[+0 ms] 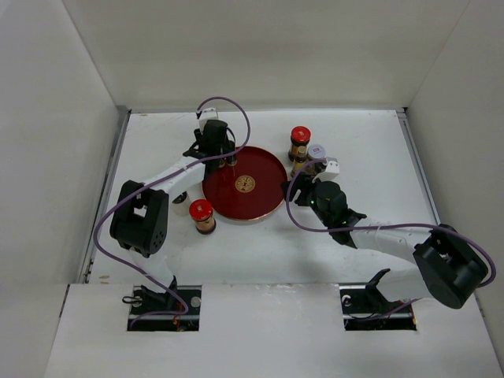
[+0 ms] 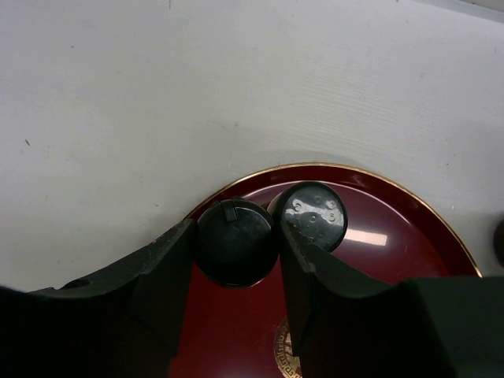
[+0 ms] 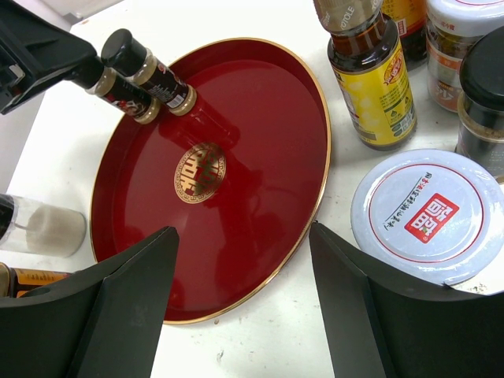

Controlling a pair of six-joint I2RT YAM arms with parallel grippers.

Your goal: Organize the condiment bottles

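Note:
My left gripper (image 2: 236, 256) is shut on a small black-capped bottle (image 2: 235, 232) that stands at the far left edge of the round red tray (image 2: 394, 213). A second black-capped bottle (image 2: 313, 214) stands just outside its right finger. Both show in the right wrist view (image 3: 150, 79). My right gripper (image 3: 244, 291) is open and empty above the tray's near right rim (image 3: 315, 205). Beside it lie a white-lidded jar (image 3: 429, 209), a yellow-labelled bottle (image 3: 370, 75) and a dark black-capped jar (image 3: 482, 102). One red-lidded amber bottle (image 1: 299, 142) stands far right, another (image 1: 201, 214) near left.
A clear jar with white contents (image 3: 43, 224) stands left of the tray, next to the near red-lidded bottle. White walls enclose the table (image 1: 370, 157) on three sides. The left arm (image 1: 142, 216) reaches in from the left side.

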